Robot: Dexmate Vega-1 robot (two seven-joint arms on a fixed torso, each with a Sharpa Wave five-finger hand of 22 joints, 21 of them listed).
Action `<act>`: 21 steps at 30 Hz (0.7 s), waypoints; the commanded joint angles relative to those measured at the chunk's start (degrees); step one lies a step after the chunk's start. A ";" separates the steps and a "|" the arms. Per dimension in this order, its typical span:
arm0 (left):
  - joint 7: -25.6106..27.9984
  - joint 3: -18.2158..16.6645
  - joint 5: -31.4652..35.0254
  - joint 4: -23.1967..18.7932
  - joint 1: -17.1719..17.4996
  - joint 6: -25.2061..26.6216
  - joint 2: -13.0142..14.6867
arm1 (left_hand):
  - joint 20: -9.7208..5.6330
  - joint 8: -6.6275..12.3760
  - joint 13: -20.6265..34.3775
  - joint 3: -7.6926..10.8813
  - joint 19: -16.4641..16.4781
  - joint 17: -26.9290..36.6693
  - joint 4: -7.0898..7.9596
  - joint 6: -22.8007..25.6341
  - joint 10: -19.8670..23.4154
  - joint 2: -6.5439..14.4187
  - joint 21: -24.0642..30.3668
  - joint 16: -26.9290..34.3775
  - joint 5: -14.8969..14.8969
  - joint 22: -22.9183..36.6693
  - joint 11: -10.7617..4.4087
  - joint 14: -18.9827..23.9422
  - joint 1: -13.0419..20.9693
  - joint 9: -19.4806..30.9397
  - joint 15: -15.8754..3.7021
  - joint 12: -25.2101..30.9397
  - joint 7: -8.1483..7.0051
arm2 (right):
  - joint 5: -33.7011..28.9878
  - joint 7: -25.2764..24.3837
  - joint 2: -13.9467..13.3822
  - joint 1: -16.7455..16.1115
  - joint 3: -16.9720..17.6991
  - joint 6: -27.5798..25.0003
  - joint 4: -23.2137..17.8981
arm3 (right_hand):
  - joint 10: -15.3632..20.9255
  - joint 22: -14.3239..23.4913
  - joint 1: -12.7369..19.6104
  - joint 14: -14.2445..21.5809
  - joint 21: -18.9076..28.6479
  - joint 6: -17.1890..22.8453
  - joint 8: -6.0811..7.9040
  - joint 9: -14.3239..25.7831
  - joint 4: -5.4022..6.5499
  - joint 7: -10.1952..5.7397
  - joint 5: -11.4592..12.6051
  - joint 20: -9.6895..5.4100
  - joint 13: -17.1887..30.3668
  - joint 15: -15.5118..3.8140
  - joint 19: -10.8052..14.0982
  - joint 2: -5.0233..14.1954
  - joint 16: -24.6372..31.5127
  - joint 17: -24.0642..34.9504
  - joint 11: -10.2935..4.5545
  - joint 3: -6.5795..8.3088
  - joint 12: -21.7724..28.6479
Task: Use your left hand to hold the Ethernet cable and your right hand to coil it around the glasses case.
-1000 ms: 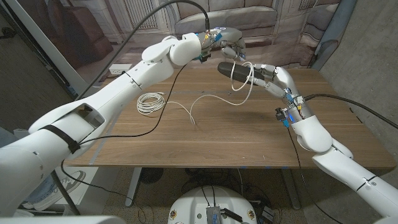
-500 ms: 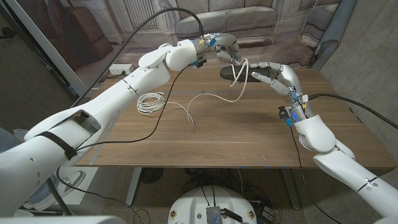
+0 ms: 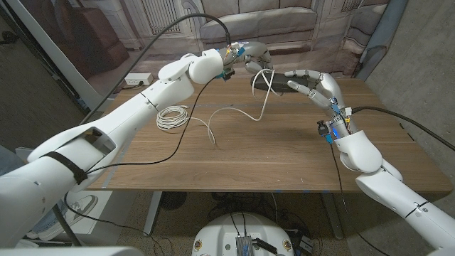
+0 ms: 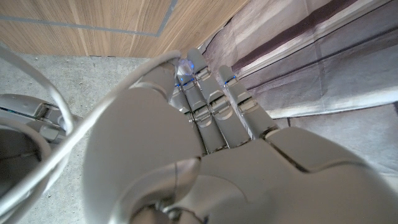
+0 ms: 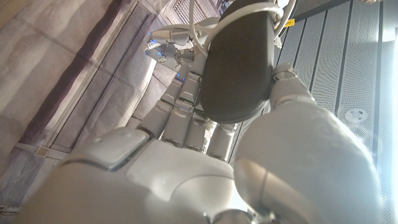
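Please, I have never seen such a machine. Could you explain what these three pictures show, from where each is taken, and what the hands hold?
This is a robot with two white arms, each ending in a hand, standing at a wooden table. The wide picture comes from a camera on its head, looking down. The other two come from cameras on its wrists, looking along the palm of each hand, so they appear turned.

In the head view, the left hand holds a white Ethernet cable above the far side of the table. The right hand holds a dark glasses case, seen close in the right wrist view with cable looped over its end. The loose cable trails down onto the table, and its remaining part lies there as a small coil.
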 commanded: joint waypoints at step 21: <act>0.22 0.07 1.53 -1.75 -1.38 -0.39 -0.51 | -3.61 0.42 0.20 4.39 -0.30 -0.05 3.78 0.55 0.78 0.30 -0.12 0.12 0.40 0.32 -0.99 -0.07 -0.32 0.16 -0.02 0.20 0.39 | 1.14 0.48 1.87 0.67 -0.59 0.19 1.11 | 13.64 0.00 10.45 1.40 0.65 0.29 -0.10 0.23 0.13 0.20 0.57 -6.39 0.24 -7.52 0.07 10.78 -0.01 0.24 -12.92 0.05 0.22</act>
